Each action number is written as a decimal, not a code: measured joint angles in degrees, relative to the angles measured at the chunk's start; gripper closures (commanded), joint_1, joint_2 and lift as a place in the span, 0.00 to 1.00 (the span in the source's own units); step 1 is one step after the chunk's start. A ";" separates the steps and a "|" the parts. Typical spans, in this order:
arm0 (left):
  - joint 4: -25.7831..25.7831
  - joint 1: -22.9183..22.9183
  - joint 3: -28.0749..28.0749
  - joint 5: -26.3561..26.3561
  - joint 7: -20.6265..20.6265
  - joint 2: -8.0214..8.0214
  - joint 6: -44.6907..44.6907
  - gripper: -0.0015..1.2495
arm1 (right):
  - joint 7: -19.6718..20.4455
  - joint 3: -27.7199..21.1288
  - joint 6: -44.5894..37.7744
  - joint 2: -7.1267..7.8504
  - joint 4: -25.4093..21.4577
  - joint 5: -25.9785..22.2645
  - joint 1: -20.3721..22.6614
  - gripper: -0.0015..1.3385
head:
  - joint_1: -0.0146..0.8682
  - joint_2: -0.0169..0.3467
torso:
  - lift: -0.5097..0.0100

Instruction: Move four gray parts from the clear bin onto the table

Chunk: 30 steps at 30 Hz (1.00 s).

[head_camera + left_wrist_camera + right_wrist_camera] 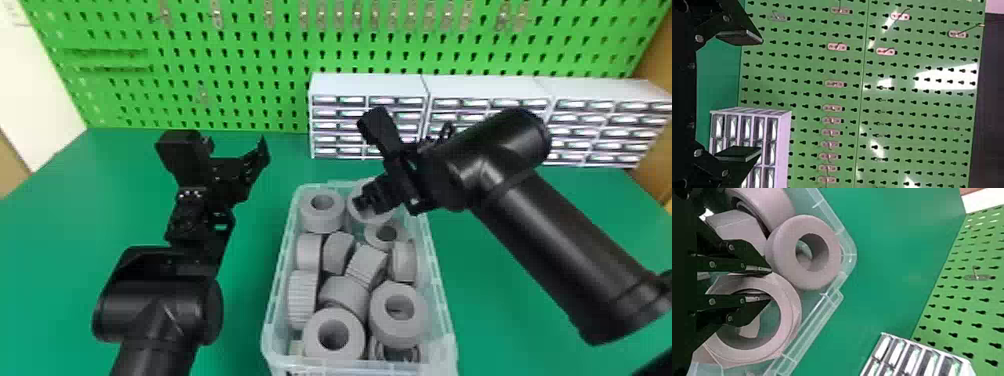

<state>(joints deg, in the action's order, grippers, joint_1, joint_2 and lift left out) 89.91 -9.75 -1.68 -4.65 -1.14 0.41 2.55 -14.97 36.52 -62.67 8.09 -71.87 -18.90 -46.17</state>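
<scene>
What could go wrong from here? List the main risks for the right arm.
The right gripper has its fingers around one side of the wide-holed gray part, so it might tilt or slip when lifted. The neighboring gray part sits close to one fingertip and could get bumped. The clear bin's rim runs close by, so a tilted part may catch on it.

Right hand (366, 201): fingers slightly parted, over the wide ring
Wide ring (788, 319): gray, in the bin, near its wall
Thick ring (783, 262): gray, beside the wide one, at the bin's corner
Bin (850, 256): clear, on the green desk (891, 266)
Drawers (911, 358): near the green pegboard (971, 301)
</scene>
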 measured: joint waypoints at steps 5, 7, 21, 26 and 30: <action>0.00 0.12 0.01 -0.03 0.01 0.07 0.00 0.23 | -0.01 -2.22 -2.58 0.11 -3.05 0.94 0.21 0.74 | 0.80 0.24 | 0.88; 0.02 0.28 0.04 -0.06 0.01 0.10 0.00 0.23 | -0.02 -3.25 -3.63 0.15 -4.52 1.47 0.34 0.74 | 0.80 0.24 | 0.88; 0.24 1.01 0.19 -0.13 0.06 0.29 0.00 0.23 | -0.04 -8.64 -10.15 0.33 -11.92 7.03 1.28 0.74 | 0.80 0.24 | 0.88; 0.57 1.41 0.39 -0.16 0.09 0.29 0.00 0.23 | -0.04 -10.32 -11.35 0.38 -13.68 8.37 1.72 0.74 | 0.80 0.24 | 0.88; 0.69 1.63 0.44 -0.16 0.09 0.30 0.00 0.23 | -0.06 -11.58 -12.41 0.64 -14.81 9.24 2.12 0.74 | 0.80 0.24 | 0.88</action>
<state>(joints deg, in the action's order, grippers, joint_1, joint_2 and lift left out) 90.60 -8.12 -1.24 -4.81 -1.05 0.70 2.55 -15.03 24.93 -75.07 8.72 -86.68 -9.67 -44.05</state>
